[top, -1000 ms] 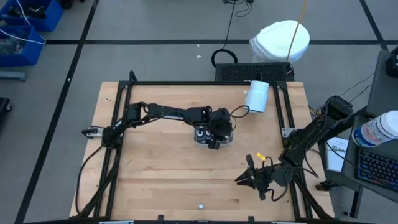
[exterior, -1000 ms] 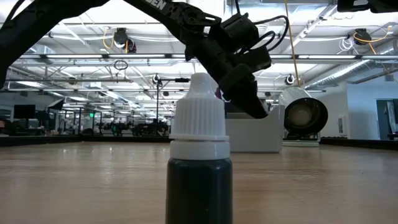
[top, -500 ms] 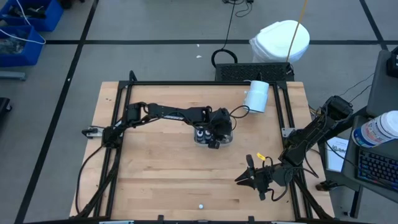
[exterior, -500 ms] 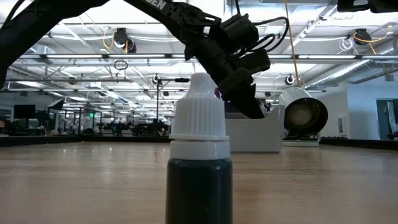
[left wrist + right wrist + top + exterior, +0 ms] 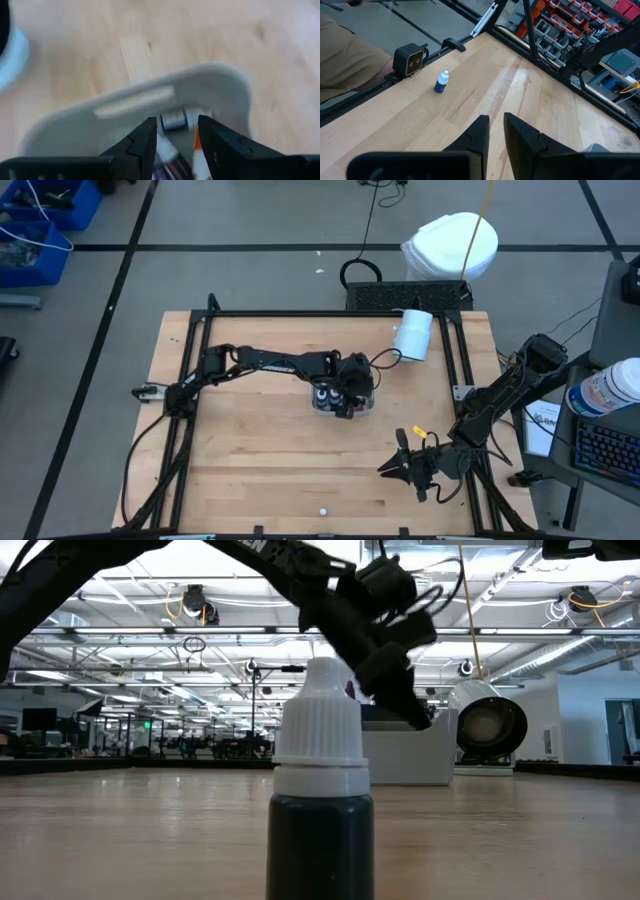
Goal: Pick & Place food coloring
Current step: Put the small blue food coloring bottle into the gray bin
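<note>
A grey tray [image 5: 368, 406] stands mid-table with several food coloring bottles [image 5: 322, 393] in it. My left gripper [image 5: 343, 406] slants down into it. In the left wrist view, its open fingers [image 5: 177, 127] stand either side of a bottle [image 5: 173, 120] lying against the tray's wall [image 5: 135, 97], apart from it. One blue food coloring bottle [image 5: 441, 81] stands upright on its base near the table's front edge [image 5: 322, 510], and it looms large in the low view [image 5: 320, 790]. My right gripper [image 5: 400, 465] waits shut over the front right, holding nothing.
A white cylinder [image 5: 413, 333] lies on its side at the table's back right and shows in the low view [image 5: 490, 728]. A small black camera box [image 5: 410, 59] sits at the table's edge, close to the lone bottle. Bare wood lies between the tray and that bottle.
In the low view, my left gripper's jaws have spread a little over the tray while the arm kept its place. The lone bottle and my right gripper have not moved.
</note>
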Tool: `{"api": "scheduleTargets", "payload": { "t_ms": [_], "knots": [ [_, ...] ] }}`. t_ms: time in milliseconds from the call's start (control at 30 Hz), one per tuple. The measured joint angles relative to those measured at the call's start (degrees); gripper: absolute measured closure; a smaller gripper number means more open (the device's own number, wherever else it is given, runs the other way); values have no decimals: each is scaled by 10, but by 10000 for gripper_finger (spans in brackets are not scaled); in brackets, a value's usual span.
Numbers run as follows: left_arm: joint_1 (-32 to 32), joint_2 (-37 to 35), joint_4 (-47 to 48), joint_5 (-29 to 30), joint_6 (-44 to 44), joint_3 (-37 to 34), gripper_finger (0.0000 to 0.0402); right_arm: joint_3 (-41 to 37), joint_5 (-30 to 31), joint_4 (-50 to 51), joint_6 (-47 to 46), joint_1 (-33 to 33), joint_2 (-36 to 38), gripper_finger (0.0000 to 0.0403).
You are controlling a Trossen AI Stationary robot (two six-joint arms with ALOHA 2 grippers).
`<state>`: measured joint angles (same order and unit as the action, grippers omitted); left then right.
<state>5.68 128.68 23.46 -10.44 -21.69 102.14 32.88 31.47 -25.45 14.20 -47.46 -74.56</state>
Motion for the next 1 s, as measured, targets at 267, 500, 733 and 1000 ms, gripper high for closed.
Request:
{"api": "scheduleTargets", "payload": {
  "t_ms": [267, 500, 733, 1000],
  "knots": [
    [-22, -29, 119, 50, -9, 134, 252, 0, 0, -4, 0, 0, 0, 355],
    [-52, -92, 337, 122, 24, 273, 254, 0, -1, -17, -4, 0, 0, 355],
    [-113, -206, 517, 251, 139, 287, 319, 0, -1, -31, -5, -1, 0, 355],
    [-199, -351, 592, 351, 353, 183, 391, 0, -2, -45, -15, -1, 0, 355]
  ]
}}
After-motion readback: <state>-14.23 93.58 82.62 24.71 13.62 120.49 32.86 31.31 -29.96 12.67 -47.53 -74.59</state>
